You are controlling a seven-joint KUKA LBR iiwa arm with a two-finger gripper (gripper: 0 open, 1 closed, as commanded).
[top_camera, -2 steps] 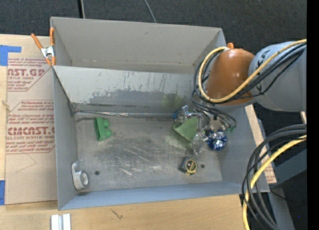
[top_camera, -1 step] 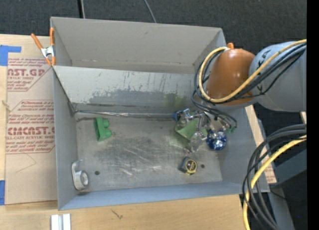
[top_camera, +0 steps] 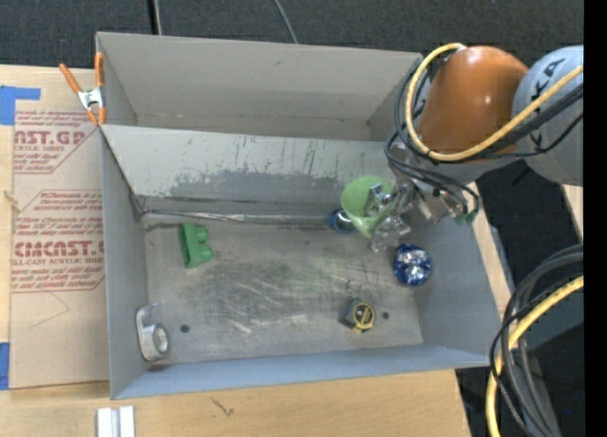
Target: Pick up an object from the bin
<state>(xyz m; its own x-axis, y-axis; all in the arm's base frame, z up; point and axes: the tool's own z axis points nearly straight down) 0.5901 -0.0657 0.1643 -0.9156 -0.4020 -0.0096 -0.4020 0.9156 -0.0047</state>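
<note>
You are looking down into the grey bin (top_camera: pixel 256 75) from above, slightly to one side, near enough to be seeing all its walls; the arm (top_camera: pixel 471 94) is reaching in from your right.

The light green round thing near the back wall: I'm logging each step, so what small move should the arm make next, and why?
Probably a short descent onto the light green round thing. The gripper sits against its right edge, nearer to it than to the blue speckled ball in front. Whether it has a hold cannot be seen, so I would settle lower before lifting.
</note>
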